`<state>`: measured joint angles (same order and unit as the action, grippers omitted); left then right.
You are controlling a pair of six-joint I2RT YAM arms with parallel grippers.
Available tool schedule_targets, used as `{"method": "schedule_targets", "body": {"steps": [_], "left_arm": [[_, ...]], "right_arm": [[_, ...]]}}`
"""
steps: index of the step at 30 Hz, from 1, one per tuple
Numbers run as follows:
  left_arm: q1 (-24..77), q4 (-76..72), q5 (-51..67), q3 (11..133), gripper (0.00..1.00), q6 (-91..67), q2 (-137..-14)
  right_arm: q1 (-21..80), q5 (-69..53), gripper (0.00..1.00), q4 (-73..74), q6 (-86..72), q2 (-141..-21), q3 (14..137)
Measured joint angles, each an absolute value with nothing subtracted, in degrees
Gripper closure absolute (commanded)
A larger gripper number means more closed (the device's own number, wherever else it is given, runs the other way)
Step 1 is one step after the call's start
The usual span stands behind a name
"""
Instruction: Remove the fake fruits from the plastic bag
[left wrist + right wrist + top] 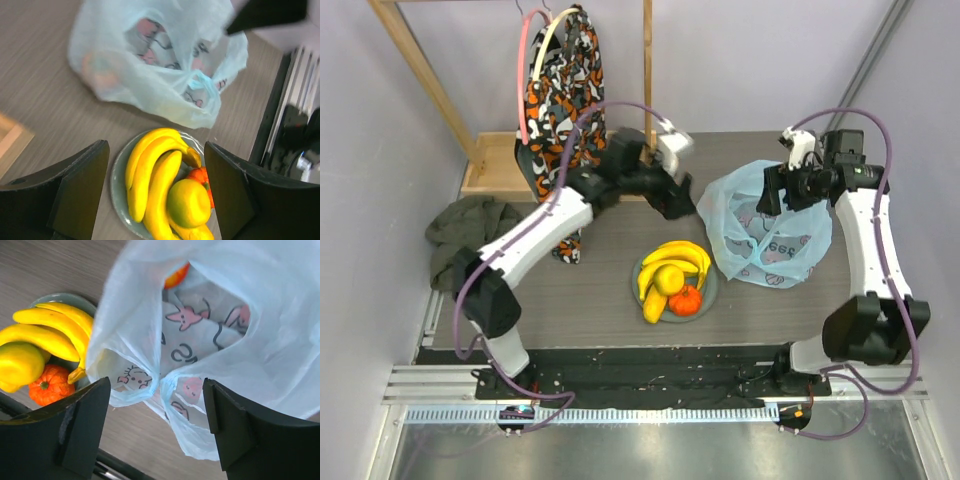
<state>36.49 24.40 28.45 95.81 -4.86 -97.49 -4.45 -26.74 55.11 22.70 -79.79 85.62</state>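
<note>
The light-blue plastic bag lies at the right of the table, its mouth open. A grey-green plate left of it holds the banana bunch, the yellow-green round fruit, the small ribbed orange one and the long yellow-orange fruit. A red-orange fruit shows inside the bag, mostly hidden. My left gripper is open and empty, above and behind the plate. My right gripper is open and empty over the bag, whose two handles lie below its fingers.
An orange-black-white patterned cloth hangs on a wooden rack at the back left. A green cloth lies at the left table edge. The table's front edge and metal rail run near the plate.
</note>
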Motion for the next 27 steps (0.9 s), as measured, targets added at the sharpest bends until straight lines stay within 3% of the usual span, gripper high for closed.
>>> {"method": "schedule_targets", "body": {"steps": [5, 10, 22, 27], "left_arm": [[51.57, 26.5, 24.45, 101.06, 0.25, 5.72, -106.59], [61.89, 27.68, 19.7, 106.63, 0.26, 12.12, -116.95], [65.93, 23.29, -1.1, 111.77, 0.26, 17.5, -126.76], [65.87, 19.75, -6.59, 110.1, 0.51, 19.97, -126.78]], "right_arm": [[-12.05, -31.33, 0.28, 54.94, 18.96, -89.78, 80.93], [-14.5, -34.61, 0.28, 54.26, 17.32, -96.25, 78.37], [-14.39, -39.0, 0.28, 48.42, 13.37, -97.45, 78.17], [-14.61, -39.66, 0.28, 47.53, 12.38, -100.68, 78.43]]}}
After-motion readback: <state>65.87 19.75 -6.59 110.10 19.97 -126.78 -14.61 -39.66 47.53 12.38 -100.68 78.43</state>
